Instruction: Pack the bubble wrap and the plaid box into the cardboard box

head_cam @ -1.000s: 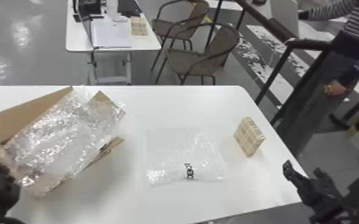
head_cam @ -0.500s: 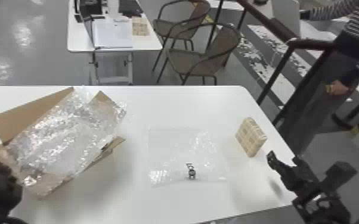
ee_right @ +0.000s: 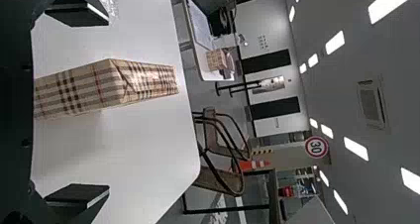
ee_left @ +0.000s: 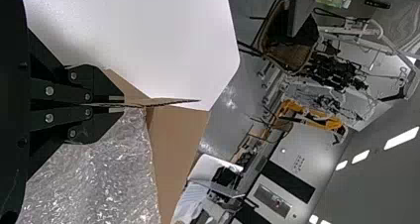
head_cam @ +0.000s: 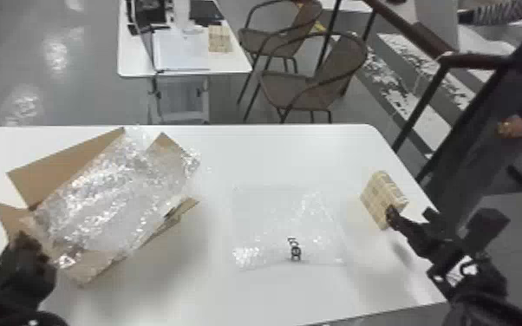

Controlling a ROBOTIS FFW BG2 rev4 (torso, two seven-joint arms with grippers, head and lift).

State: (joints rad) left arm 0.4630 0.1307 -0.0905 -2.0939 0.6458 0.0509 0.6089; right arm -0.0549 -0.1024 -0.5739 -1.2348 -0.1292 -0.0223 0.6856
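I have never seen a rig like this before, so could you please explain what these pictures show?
This is a robot with two black arms, each ending in a two-fingered gripper. The head view looks forward and down over a white table; the other two come from cameras on its wrists and appear turned sideways.

On the table, at the robot's left, is an open cardboard box with crumpled bubble wrap bulging from it. In the middle lies a flat, clear plastic sheet, and to the right stands a plaid box.

The left gripper pinches a flap of the cardboard box. The right gripper holds nothing; its open fingers are on either side of the plaid box.
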